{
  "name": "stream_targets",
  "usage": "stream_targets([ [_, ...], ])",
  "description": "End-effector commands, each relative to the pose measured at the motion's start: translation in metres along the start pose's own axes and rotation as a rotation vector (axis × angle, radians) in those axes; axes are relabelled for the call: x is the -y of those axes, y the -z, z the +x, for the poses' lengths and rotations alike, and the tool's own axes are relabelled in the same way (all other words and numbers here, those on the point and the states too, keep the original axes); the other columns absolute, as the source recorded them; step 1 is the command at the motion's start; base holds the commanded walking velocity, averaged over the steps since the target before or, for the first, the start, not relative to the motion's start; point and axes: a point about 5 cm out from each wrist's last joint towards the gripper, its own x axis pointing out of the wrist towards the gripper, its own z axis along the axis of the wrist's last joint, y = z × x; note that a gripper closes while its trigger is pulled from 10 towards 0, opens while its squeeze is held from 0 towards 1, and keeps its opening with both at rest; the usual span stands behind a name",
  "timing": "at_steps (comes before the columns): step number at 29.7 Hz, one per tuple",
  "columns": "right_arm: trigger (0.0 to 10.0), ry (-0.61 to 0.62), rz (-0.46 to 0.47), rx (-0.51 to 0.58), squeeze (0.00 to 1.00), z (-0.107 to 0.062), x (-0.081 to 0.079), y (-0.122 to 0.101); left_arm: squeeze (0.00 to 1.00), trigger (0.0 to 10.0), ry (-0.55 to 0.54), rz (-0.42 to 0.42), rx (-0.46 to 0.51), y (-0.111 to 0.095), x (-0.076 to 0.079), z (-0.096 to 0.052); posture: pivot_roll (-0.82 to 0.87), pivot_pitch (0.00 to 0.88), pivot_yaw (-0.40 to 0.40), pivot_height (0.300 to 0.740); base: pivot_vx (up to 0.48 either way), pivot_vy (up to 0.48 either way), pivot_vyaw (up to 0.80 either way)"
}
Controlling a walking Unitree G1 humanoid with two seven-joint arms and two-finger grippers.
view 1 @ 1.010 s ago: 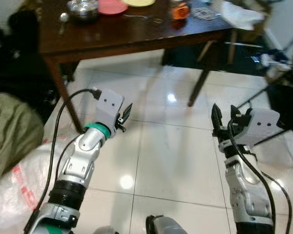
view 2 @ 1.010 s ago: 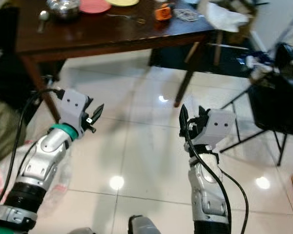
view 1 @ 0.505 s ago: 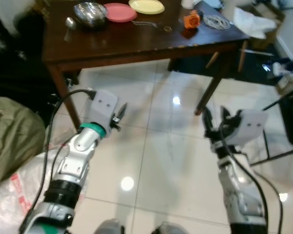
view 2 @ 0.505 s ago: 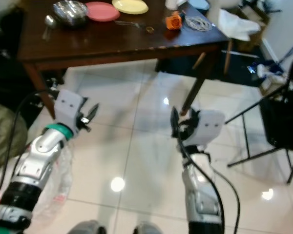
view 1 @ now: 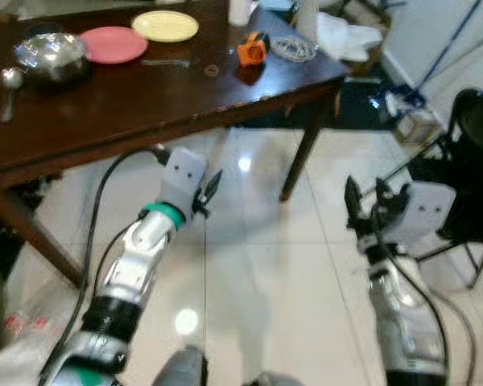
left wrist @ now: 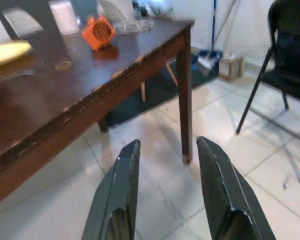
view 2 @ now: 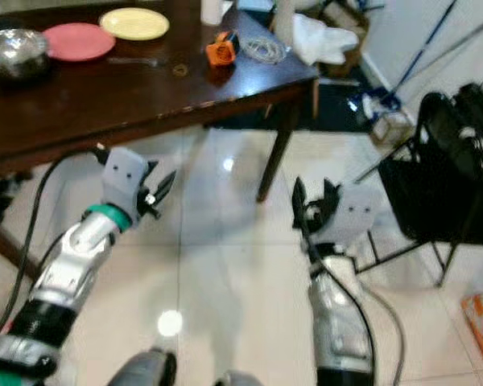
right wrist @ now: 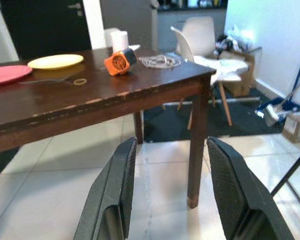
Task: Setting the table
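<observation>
both arms raised over the floor, short of the dark wooden surface

here, in the left eye view, the left gripper (view 1: 210, 186) is held up over the white tiled floor (view 1: 258, 265), just below the near edge of the dark wooden surface (view 1: 137, 88), its jaws parted with nothing between them. the right gripper (view 1: 369, 203) stands further right, beside the table leg (view 1: 302, 149), jaws also spread and holding nothing. on the surface lie a steel bowl (view 1: 50, 56), a spoon (view 1: 9, 84) to its left, a pink plate (view 1: 113, 44), a yellow plate (view 1: 165, 26), a fork (view 1: 167, 62), an orange object (view 1: 252, 51) and a coil of cable (view 1: 293, 49). a black folding chair (view 1: 475, 153) stands at the far right

in the right eye view the same layout shows, with a crumpled white cloth (view 2: 320, 39) past the far corner and a mop (view 2: 402, 76) leaning by the wall

the left wrist view looks between two separated black fingers (left wrist: 121, 200) toward the surface's corner, where the orange object sits near a white cup (left wrist: 65, 16) and the edge of the yellow plate

the right wrist view looks between two wide-apart fingers (right wrist: 115, 195) along the surface: pink and yellow plates well back, then the fork, a small ring (right wrist: 80, 81), the orange object and the cable, with a white chair (right wrist: 202, 42) behind
</observation>
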Motion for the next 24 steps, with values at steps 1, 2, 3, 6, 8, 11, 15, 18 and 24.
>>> stream_targets([
  [1, 10.0, 0.023, -0.012, -0.006, 0.0, -0.002, 0.007, 0.0, 0.0, 10.0, 0.014, 0.003, 0.002, 0.0, 0.005, 0.001, 0.03, 0.0, 0.036, 0.74, 0.48, 0.0, 0.0],
  [2, 10.0, 0.023, -0.012, -0.006, 0.0, -0.002, 0.007, 0.0, 0.0, 10.0, 0.014, 0.003, 0.002, 0.0, 0.005, 0.001, 0.03, 0.0, 0.036, 0.74, 0.48, 0.0, 0.0],
  [3, 10.0, 0.025, -0.014, -0.005, 0.0, -0.002, 0.007, 0.0, 0.0, 10.0, 0.015, 0.004, 0.002, 0.0, 0.005, 0.001, 0.03, 0.0, 0.036, 0.74, 0.48, 0.0, 0.0],
  [6, 10.0, 0.027, -0.018, -0.004, 0.0, -0.002, 0.007, 0.0, 0.0, 10.0, 0.015, 0.005, 0.003, -0.001, 0.005, 0.001, 0.03, 0.0, 0.038, 0.74, 0.48, 0.0, 0.0],
  [8, 10.0, 0.026, -0.02, -0.002, 0.0, -0.001, 0.007, -0.001, 0.0, 10.0, 0.012, 0.006, 0.004, -0.001, 0.004, 0.001, 0.03, 0.0, 0.038, 0.74, 0.48, 0.0, 0.0],
  [11, 10.0, 0.011, -0.016, 0.009, 0.0, 0.001, 0.004, -0.005, 0.0, 10.0, -0.03, 0.007, 0.009, -0.002, -0.001, 0.003, 0.03, 0.0, 0.039, 0.74, 0.457, 0.0, 0.0],
  [15, 10.0, -0.019, -0.009, 0.021, 0.0, 0.003, -0.001, -0.009, 0.0, 10.0, -0.093, 0.0, 0.011, -0.003, -0.009, 0.003, 0.03, 0.0, 0.04, 0.74, 0.44, 0.0, 0.0],
  [18, 10.0, -0.044, 0.001, 0.033, 0.0, 0.005, -0.006, -0.013, 0.0, 10.0, -0.14, -0.024, 0.002, -0.003, -0.015, 0.002, 0.04, 0.0, 0.04, 0.74, 0.431, 0.0, 0.77],
  [24, 10.0, -0.067, 0.017, 0.047, 0.0, 0.007, -0.011, -0.017, 0.0, 10.0, -0.162, -0.02, -0.003, -0.001, -0.018, -0.001, 0.04, 0.0, 0.039, 0.74, 0.429, 0.0, 0.8],
])
